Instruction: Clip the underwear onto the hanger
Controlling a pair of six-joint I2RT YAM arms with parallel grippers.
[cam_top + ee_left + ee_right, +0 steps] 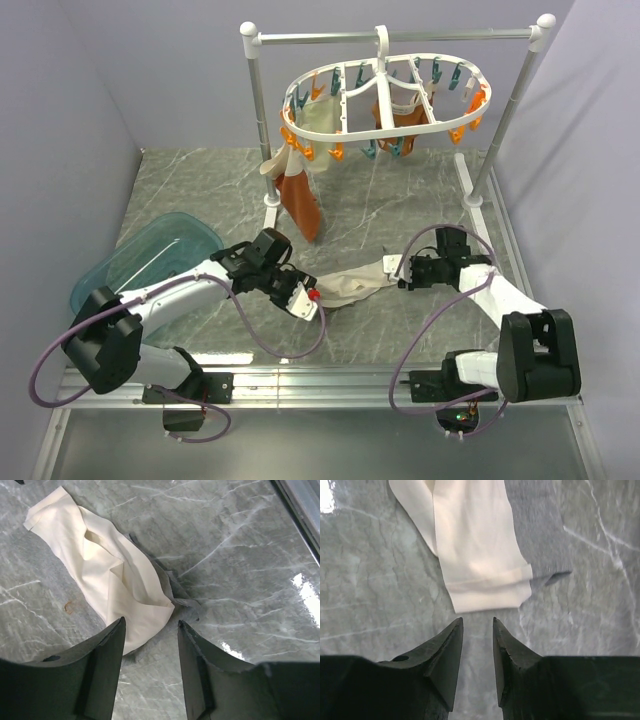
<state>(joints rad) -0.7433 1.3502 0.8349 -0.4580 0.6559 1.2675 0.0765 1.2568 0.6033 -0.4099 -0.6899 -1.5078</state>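
The underwear [352,286], cream with a grey part, lies rumpled on the marble table between my two grippers. My left gripper [306,300] stands at its left end. In the left wrist view that gripper [151,624] is open, and the underwear [107,572] ends just past the left fingertip, with nothing between the jaws. My right gripper [400,273] is at the garment's right end. In the right wrist view it [477,621] is open with a narrow gap, and the underwear's hem [482,580] lies a little ahead of the tips. The white hanger [385,95] with orange and teal pegs hangs from the rail at the back.
A silver rail stand [262,120] with white knobs spans the back of the table. Rust-orange garments [298,200] and cream ones [320,115] hang from the pegs. A teal plastic bin [150,258] sits at the left. Purple walls close in both sides.
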